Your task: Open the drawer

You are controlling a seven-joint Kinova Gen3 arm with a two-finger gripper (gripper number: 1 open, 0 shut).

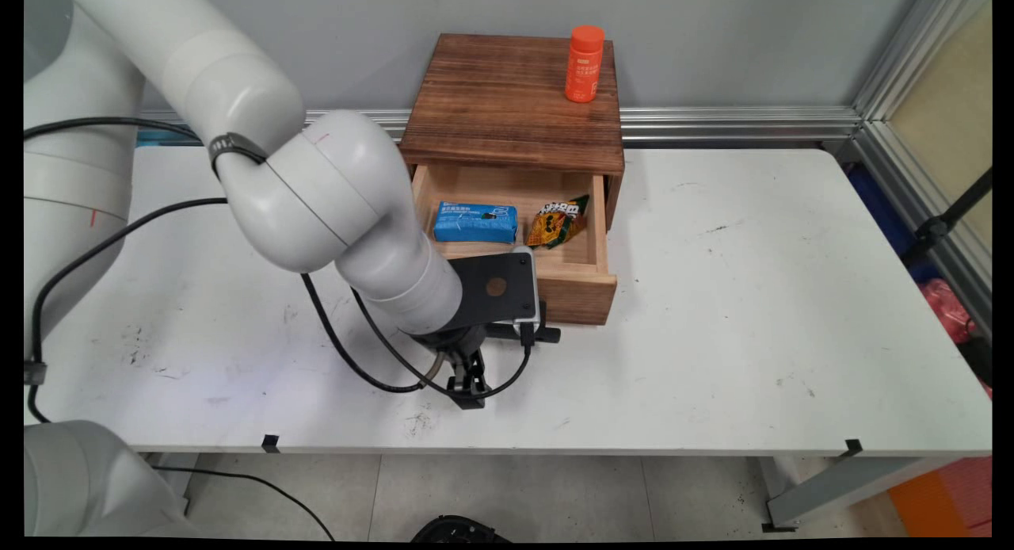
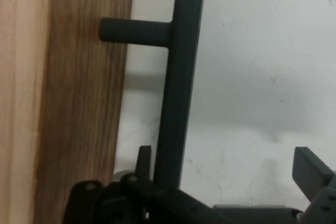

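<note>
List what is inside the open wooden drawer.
The drawer holds a blue packet and an orange-and-green snack bag, lying side by side. Its near-left corner is hidden by the arm, so anything there cannot be seen.

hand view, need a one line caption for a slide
Open gripper at the dark bar handle of the wooden drawer front, white table behind.

Dark brown wooden box [image 1: 515, 98], orange bottle [image 1: 585, 63], blue packet [image 1: 474, 222], black handle [image 2: 178, 87], white table [image 1: 752, 296]
</note>
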